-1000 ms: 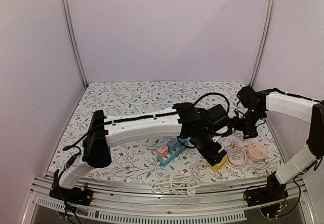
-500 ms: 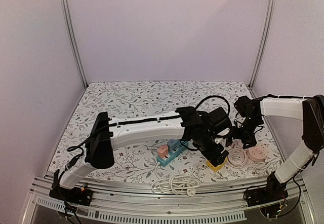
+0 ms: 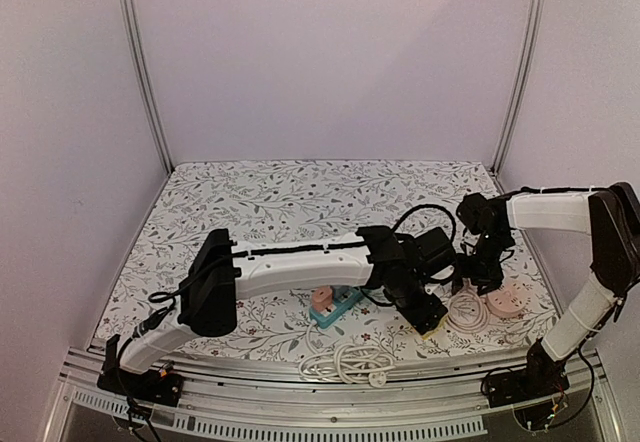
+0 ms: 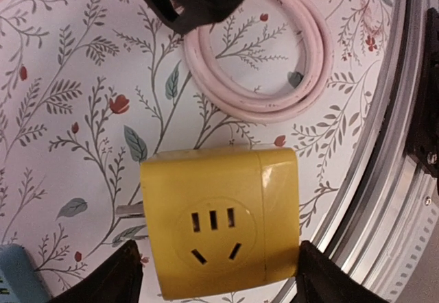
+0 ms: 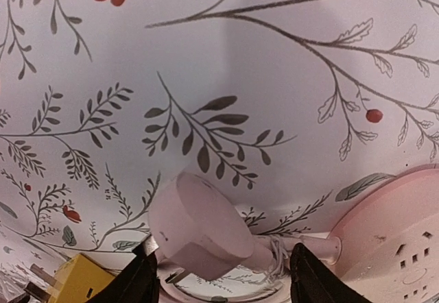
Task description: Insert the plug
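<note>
A yellow adapter lies on the floral table, socket face up, its metal prongs pointing left. My left gripper is down over it, one finger against each side, closing on it. In the top view the left gripper hides most of the adapter. A pink plug on a pink coiled cable lies between the fingers of my right gripper. The jaws are open, with a gap on the cable side. From above, the right gripper is close to the right of the left one.
A round pink power strip lies right of the pink coil. A blue power strip carrying a pink plug sits left of the adapter. A white bundled cable lies near the front rail.
Both arms have come down to the table. The left jaws have narrowed around the yellow adapter, and the right jaws have narrowed around the pink plug.
</note>
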You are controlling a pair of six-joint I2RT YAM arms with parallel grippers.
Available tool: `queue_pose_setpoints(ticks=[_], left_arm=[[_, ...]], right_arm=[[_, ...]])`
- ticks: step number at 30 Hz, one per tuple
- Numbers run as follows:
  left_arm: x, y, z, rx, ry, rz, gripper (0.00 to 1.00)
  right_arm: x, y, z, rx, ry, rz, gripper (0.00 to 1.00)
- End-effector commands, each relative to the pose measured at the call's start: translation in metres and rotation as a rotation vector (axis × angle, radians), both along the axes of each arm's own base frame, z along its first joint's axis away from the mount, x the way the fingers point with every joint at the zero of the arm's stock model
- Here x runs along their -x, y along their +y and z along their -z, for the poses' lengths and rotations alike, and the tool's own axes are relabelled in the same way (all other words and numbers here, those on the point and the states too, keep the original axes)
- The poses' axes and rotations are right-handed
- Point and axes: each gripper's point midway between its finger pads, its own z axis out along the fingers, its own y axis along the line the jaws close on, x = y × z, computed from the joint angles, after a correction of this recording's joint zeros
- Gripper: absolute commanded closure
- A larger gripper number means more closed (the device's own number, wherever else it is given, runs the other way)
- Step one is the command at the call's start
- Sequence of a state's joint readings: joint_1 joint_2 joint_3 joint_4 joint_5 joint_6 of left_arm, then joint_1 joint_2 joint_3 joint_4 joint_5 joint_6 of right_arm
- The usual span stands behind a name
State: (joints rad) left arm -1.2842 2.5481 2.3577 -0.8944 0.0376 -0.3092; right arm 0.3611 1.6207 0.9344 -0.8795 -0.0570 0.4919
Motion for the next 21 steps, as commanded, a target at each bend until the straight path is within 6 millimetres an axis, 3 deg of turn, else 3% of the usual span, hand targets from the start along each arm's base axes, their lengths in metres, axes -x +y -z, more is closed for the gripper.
queue_pose_setpoints(ticks=[1,4,9,16,21], left_arm=[[0.006,-0.008,0.004,0.008,-0.026,0.039,0.32],[0.002,-0.004,-0.003,0.005,-0.055,0.040,0.48],[-0.004,0.005,-0.024,0.015,-0.108,0.030,0.60],[-0.009,0.028,-0.046,0.020,-0.132,-0.003,0.63],[-0.014,0.045,-0.065,0.038,-0.133,-0.041,0.63]], right_arm=[[0.016,0.014,0.020,-0.024,0.086,-0.029,0.43],[0.014,0.017,0.019,-0.030,0.086,-0.033,0.53],[-0.002,0.026,0.007,-0.053,0.051,-0.043,0.71],[-0.031,0.052,-0.011,-0.142,-0.011,-0.056,0.76],[-0.065,0.076,-0.028,-0.177,-0.072,-0.095,0.76]])
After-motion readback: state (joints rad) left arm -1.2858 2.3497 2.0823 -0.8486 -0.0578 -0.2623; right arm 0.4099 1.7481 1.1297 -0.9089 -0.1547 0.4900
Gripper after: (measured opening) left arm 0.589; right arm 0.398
